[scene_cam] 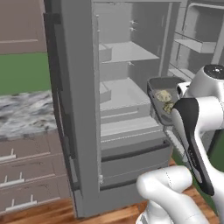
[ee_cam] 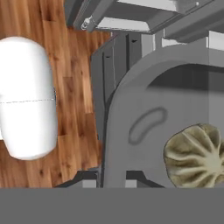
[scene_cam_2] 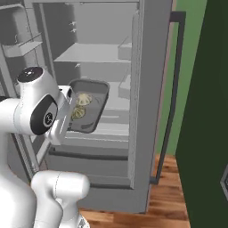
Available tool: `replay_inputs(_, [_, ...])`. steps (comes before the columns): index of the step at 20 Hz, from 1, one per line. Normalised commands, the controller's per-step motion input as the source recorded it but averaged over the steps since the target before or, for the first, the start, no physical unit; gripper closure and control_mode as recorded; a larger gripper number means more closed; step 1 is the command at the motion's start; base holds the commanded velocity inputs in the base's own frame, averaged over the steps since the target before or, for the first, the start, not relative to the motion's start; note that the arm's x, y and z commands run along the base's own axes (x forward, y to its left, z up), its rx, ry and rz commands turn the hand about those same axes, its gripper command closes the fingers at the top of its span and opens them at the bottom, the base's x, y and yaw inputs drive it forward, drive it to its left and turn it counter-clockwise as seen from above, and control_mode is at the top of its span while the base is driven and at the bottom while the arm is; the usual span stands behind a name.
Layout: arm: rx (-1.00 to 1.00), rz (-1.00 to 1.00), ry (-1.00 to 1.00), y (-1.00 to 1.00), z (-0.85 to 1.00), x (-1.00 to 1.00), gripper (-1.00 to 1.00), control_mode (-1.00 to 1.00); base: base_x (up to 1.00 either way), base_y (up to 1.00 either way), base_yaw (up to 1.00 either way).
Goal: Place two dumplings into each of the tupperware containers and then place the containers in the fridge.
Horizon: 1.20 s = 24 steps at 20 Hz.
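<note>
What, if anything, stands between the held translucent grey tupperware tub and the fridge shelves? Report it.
Nothing visible does. The tall grey fridge has its door swung open, and the shallow translucent grey tub with two tan dumplings hangs in front of the bare pale middle shelf, with open space between them.

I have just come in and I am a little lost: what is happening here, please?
The white robot arm's gripper holds a shallow grey plastic container with two tan dumplings inside. It is carried in front of the tall grey fridge, whose door stands open. The container is not yet on a shelf.
</note>
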Motion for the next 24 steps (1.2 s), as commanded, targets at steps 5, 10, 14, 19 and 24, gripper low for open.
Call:
replay_inputs(5, [0.00, 0.00, 0.00, 0.00, 0.00, 0.00, 1.00, 1.00, 0.70, -0.06, 0.10])
replay_inputs(10, [0.00, 0.00, 0.00, 0.00, 0.00, 0.00, 1.00, 1.00, 0.61, -0.36, 0.35])
replay_inputs(14, [0.00, 0.00, 0.00, 0.00, 0.00, 0.00, 1.00, 1.00, 0.41, -0.40, 0.10])
replay_inputs(19, [0.00, 0.00, 0.00, 0.00, 0.00, 0.00, 1.00, 1.00, 0.47, -0.04, 0.00])
replay_inputs(24, [0.00, 0.00, 0.00, 0.00, 0.00, 0.00, 1.00, 1.00, 0.38, 0.00, 0.00])
